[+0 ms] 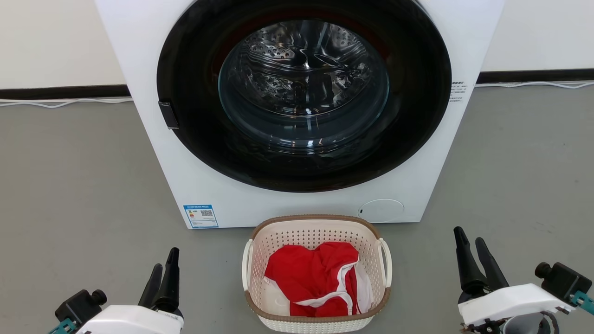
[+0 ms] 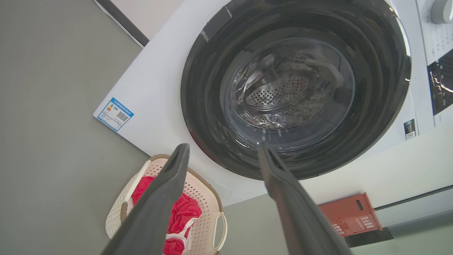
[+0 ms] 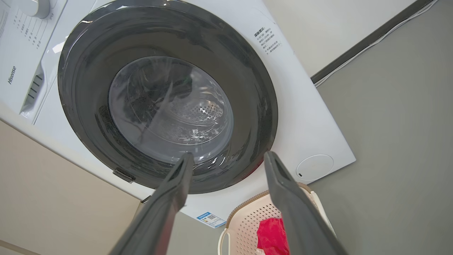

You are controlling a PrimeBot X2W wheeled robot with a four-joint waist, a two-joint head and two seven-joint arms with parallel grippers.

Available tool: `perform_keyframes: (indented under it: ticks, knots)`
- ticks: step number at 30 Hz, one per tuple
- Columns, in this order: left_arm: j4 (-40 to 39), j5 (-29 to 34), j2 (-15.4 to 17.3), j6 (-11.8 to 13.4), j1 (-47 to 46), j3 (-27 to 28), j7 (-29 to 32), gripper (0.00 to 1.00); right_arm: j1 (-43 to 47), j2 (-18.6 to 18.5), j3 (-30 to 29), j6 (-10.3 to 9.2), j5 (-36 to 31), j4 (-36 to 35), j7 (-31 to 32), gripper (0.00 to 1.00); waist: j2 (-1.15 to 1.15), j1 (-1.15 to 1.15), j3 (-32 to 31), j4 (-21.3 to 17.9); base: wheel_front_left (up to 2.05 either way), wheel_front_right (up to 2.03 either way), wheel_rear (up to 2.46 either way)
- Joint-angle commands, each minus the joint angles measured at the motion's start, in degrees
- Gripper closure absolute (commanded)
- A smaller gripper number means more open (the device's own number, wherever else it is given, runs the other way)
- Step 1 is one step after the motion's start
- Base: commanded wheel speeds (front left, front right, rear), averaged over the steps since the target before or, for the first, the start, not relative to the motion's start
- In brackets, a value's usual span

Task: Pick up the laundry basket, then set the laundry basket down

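Note:
The laundry basket (image 1: 317, 228), cream-white and perforated with a brown rim and white loop handles, stands on the grey floor just in front of the washer. A red and white garment (image 1: 315, 276) lies inside it. My left gripper (image 1: 163, 270) hovers open to the basket's left, well apart from it. On the other side, my right gripper (image 1: 469, 242) is open too, also clear of the basket. The basket (image 2: 203, 219) appears behind my left gripper (image 2: 223, 150) in the left wrist view, and the basket (image 3: 244, 221) shows low behind my right gripper (image 3: 228, 157) in the right wrist view.
A white front-loading washer (image 1: 195, 153) with a dark round door (image 1: 304, 93) shut rises directly behind the basket. Grey floor (image 1: 69, 185) spreads on both sides. A white cable (image 1: 65, 103) runs along the wall base. A red box (image 2: 350, 214) sits beside the washer.

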Motion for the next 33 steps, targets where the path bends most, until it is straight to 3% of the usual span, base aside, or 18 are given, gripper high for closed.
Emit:
perform_keyframes:
  ticks: [1, 33]
  knots:
    - [-1.58, 2.41, 0.49, 0.40, -2.75, 0.84, -0.59, 0.00, -2.31, -0.40, 0.72, 0.21, -2.73, -1.56, -1.13, 0.00, 0.00, -0.01, -0.07, 0.01, 0.00, 0.00, 0.00]
    - [-1.83, 25.35, -0.17, -0.20, -2.58, 2.38, -5.80, 0.00, -1.31, 0.48, 2.20, 0.32, -27.07, -2.78, -6.29, 0.00, 0.00, 0.00, -0.09, 0.00, 0.00, 0.00, 0.00]
